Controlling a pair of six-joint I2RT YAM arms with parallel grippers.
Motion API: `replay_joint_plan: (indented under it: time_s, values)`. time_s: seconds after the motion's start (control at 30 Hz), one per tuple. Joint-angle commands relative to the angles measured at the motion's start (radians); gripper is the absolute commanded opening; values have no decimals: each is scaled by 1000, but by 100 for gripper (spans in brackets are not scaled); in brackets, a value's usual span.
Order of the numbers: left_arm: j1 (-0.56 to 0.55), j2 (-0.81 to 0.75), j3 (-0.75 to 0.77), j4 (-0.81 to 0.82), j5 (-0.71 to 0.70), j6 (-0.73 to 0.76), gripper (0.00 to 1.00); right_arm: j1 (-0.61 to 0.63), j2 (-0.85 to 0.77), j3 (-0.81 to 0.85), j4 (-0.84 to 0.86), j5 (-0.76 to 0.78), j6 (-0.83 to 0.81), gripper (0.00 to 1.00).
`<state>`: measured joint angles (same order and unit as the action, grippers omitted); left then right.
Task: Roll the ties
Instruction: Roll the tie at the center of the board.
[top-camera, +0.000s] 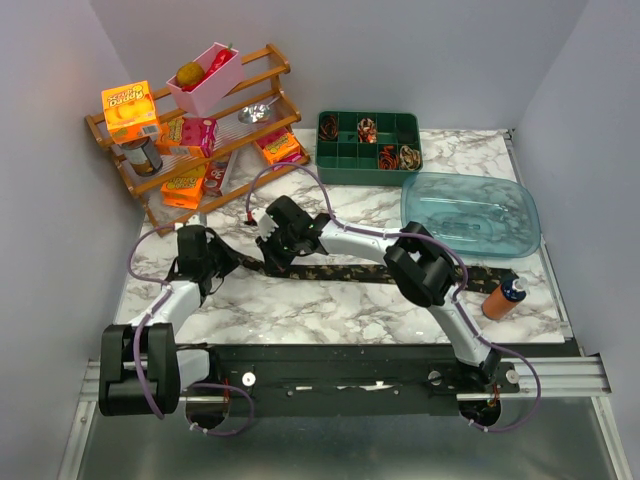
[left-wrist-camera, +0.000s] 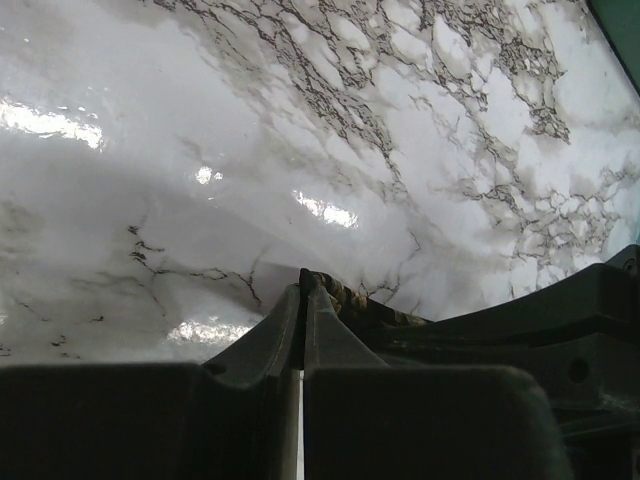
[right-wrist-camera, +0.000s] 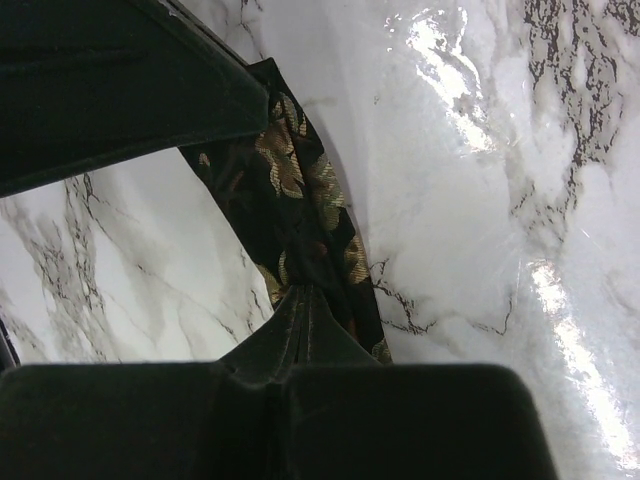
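Top external view: marble table (top-camera: 330, 305) bearing one dark, gold-patterned tie (top-camera: 345, 272), laid flat left to right across its middle; right gripper (right-wrist-camera: 300, 295) pinched shut on the tie's left portion; left gripper (left-wrist-camera: 303, 285) just beside it, clamped on the tie's end.

We see a marble table (top-camera: 330, 312); on it lie a dark tie (top-camera: 350, 271), wooden rack (top-camera: 270, 55), green tray (top-camera: 360, 178), blue tub (top-camera: 470, 210) and orange bottle (top-camera: 500, 298).

Black tie (right-wrist-camera: 300, 200), gold floral pattern; grey-veined white table (right-wrist-camera: 470, 200)
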<state>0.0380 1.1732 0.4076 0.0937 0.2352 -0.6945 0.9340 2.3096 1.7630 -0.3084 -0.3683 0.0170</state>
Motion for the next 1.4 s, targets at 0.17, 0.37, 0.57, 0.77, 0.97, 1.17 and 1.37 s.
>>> replay_joint_plan:
  time_s: [0.17,0.37,0.57,0.77,0.97,1.17,1.37]
  values:
    - [-33,17,50,3,3,76,0,-6,43,50,-136,46,-20,1]
    - [-35,-6,56,0,9,67,0,-6,91,85,-146,55,11,1]
    - [-81,-10,62,17,48,58,0,-4,126,93,-159,80,23,1]
    - [-121,-15,44,96,116,-2,0,-6,142,90,-163,86,40,1]
    - [-135,-41,-53,300,182,-167,0,-6,134,72,-146,89,78,1]
    - [-153,-46,-84,354,177,-221,0,-6,123,20,-103,77,115,1]
    - [-181,-17,-121,483,193,-292,0,-6,94,-17,-78,69,133,1]
